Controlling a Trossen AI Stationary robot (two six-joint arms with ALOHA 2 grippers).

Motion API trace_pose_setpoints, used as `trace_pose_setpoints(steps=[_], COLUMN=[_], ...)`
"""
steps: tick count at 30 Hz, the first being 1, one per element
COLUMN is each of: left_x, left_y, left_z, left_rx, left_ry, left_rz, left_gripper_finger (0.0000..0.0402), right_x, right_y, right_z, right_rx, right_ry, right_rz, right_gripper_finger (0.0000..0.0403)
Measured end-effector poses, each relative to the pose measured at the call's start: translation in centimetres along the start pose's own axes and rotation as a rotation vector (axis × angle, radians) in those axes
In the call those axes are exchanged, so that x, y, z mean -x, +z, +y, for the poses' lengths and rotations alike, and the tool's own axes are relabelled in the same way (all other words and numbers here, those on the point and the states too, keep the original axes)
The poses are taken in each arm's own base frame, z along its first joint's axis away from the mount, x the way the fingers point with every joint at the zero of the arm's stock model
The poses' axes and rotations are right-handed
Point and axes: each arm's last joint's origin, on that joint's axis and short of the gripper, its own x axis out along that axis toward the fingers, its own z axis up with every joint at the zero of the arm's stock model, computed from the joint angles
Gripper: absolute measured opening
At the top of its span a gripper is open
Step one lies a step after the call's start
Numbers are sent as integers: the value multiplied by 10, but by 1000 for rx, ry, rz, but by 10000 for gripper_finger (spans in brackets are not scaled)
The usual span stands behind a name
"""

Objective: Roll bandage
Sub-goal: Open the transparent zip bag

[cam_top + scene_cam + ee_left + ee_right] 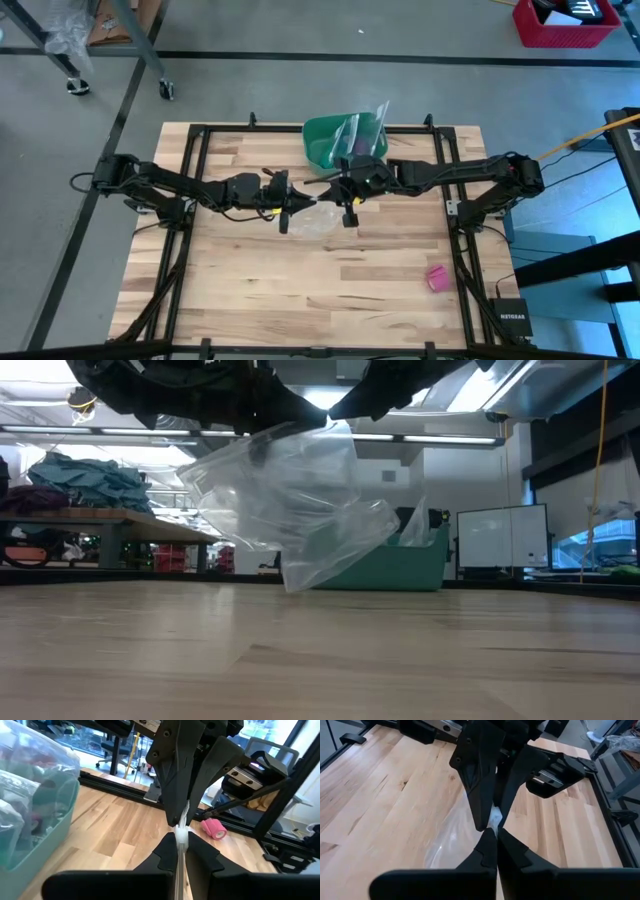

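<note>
Bandage (437,278): small pink roll, lying alone near table's (300,290) right edge.
2 grippers, left (287,214) and right (349,205), both pinching clear bag (315,217) mid-table.

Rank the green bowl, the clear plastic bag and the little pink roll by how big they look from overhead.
1. Green bowl.
2. Clear plastic bag, partly hidden by the grippers, so unsure.
3. Pink bandage roll, clearly smallest.

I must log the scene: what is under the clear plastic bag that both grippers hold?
Under the clear plastic bag, which hangs above the table, the low view shows only bare wood. The bag looks empty. The bandage lies apart near the table's right side. Behind the bag stands the green bowl, partly covered.
</note>
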Motion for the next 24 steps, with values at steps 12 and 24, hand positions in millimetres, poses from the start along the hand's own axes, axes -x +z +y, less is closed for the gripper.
trace_pose_setpoints(steps=[12,24], left_x=[0,5], left_y=[-3,2], left_z=[0,-1], left_rx=[45,40], left_ry=[-19,-20], left_rz=[44,43], left_gripper_finger=[13,13], right_x=[0,3], right_y=[-1,-1], right_z=[1,1], right_rx=[0,-2], right_ry=[19,30], right_rz=[3,14], right_gripper_finger=[1,1])
